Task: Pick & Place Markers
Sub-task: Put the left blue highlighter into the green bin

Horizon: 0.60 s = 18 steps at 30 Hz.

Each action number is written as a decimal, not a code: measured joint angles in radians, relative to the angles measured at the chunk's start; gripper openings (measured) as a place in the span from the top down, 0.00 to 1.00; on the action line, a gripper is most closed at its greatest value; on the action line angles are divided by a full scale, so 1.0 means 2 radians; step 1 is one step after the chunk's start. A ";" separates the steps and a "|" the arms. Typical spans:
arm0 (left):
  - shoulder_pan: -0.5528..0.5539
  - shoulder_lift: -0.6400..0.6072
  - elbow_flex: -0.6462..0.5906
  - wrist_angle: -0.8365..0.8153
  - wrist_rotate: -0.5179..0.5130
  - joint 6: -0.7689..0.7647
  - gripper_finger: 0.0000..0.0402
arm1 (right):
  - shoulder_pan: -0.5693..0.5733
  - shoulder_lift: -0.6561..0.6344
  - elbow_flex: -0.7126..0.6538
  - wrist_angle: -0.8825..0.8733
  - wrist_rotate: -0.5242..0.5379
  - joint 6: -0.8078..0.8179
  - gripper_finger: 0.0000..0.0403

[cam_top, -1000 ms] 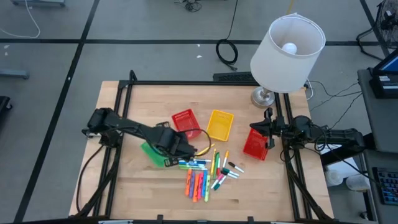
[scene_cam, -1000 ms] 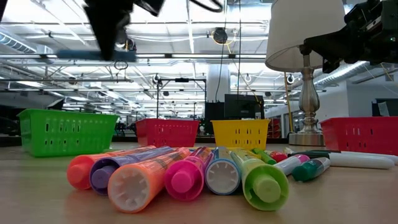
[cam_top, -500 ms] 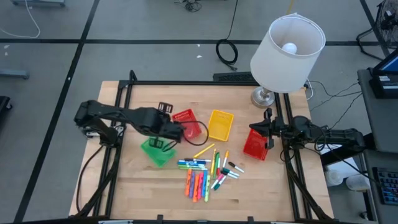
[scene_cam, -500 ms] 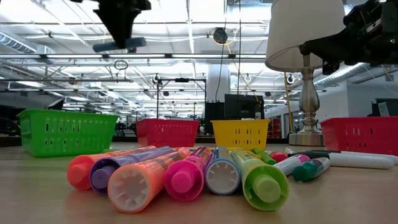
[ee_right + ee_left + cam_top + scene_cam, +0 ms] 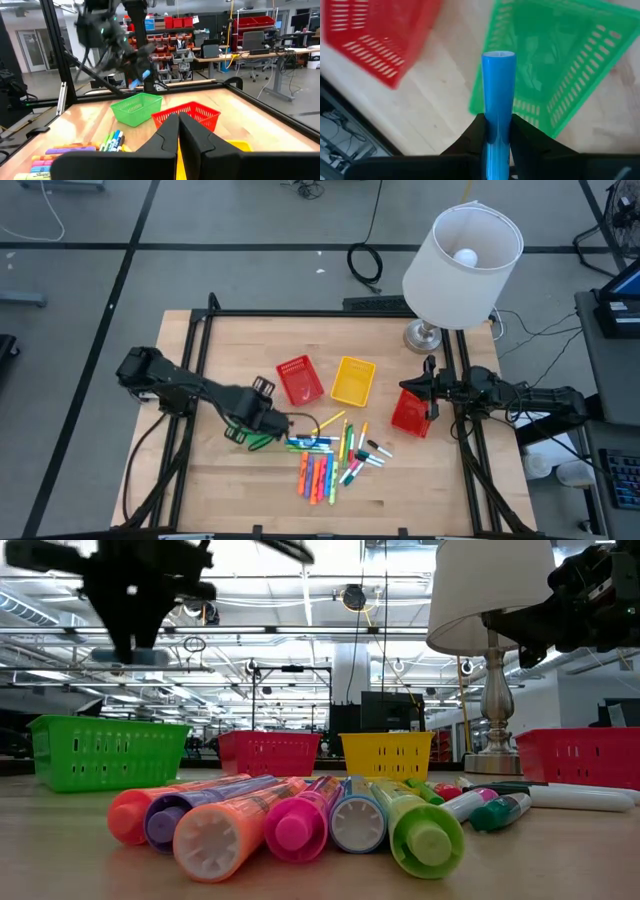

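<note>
Right now the blue marker (image 5: pixel 498 95) sits clamped between my left gripper (image 5: pixel 495 131) fingers, standing out past the fingertips and aimed at the green basket (image 5: pixel 560 65), which lies just beyond and below it on the wooden table (image 5: pixel 230 350). The other markers (image 5: pixel 330 455) lie in a loose heap near the table's front middle, beside that basket and close to the red basket (image 5: pixel 298 378) and yellow basket (image 5: pixel 353 380) behind them.

To do this step well, I judge I should bring the marker's free end fully over the green basket's open mouth before letting go, keeping it clear of the near rim so it drops inside and does not bounce onto the wood.

My right gripper (image 5: pixel 177 131) waits with fingers pressed together at the table's right edge, by a second red basket (image 5: pixel 410 412) and the lamp (image 5: pixel 462 255).

From above, my arm covers most of the green basket and the marker itself cannot be made out. My left wrist view shows the grip and the marker's line to the basket plainly. The low view shows the gripper raised above the basket, high off the table.
</note>
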 joint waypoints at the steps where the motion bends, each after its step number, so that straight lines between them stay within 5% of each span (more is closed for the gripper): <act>1: -0.004 0.001 -0.010 0.011 0.001 0.000 0.86 | 0.000 0.000 0.000 0.000 0.000 0.000 1.00; 18: -0.009 0.000 -0.082 0.093 0.048 -0.030 0.83 | 0.000 0.000 0.000 0.000 0.001 0.000 1.00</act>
